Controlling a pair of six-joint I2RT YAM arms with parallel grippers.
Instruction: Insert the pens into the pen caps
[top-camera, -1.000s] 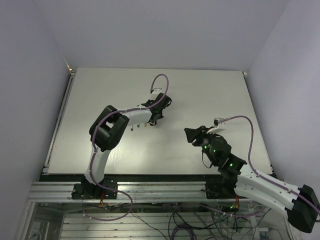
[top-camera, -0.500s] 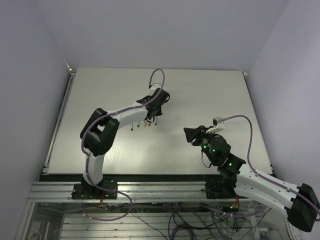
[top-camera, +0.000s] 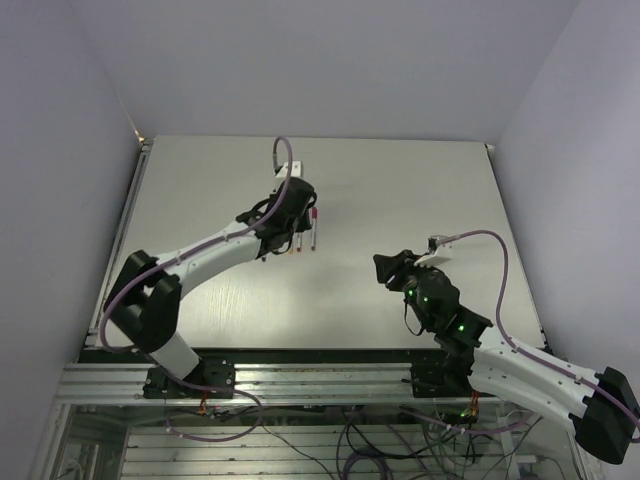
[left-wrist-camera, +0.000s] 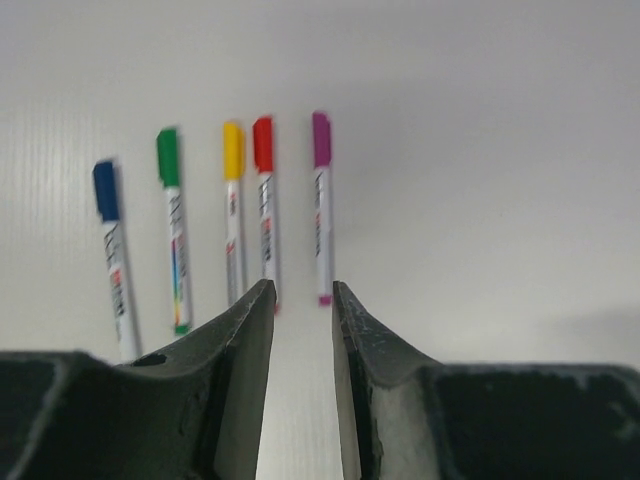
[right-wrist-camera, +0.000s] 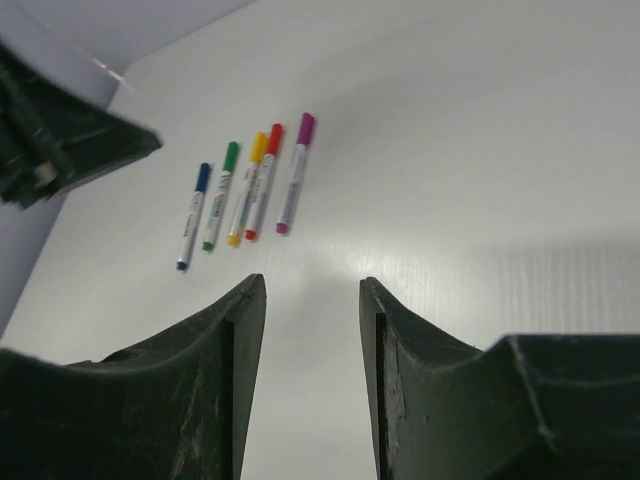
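Here's the row: five slim whitish-grey marker pens (right-wrist-camera: 255, 190) lying flat on the white tabletop (top-camera: 420, 190), each one wearing a stubby coloured plastic cap (left-wrist-camera: 233, 148) on its far end. Take the magenta-capped pen (left-wrist-camera: 323, 225) as the marker. Just beside it lies the red-capped pen (left-wrist-camera: 267, 225), then the yellow-capped pen (left-wrist-camera: 233, 225), almost touching the red. After a wider gap comes the green-capped pen (left-wrist-camera: 177, 250). Furthest from the magenta is the blue-capped pen (left-wrist-camera: 116, 270), and it sits a little nearer the arms than the rest. The left gripper (left-wrist-camera: 302, 300) hovers just short of the magenta pen's near end, lined up between it and the red. Its black fingers (left-wrist-camera: 250, 340) are parted by a narrow gap, with nothing between them. The right gripper (right-wrist-camera: 311, 290) hangs well apart from the magenta pen, on the side away from the red. Its fingers are partly open and empty, and it faces the row across bare table.
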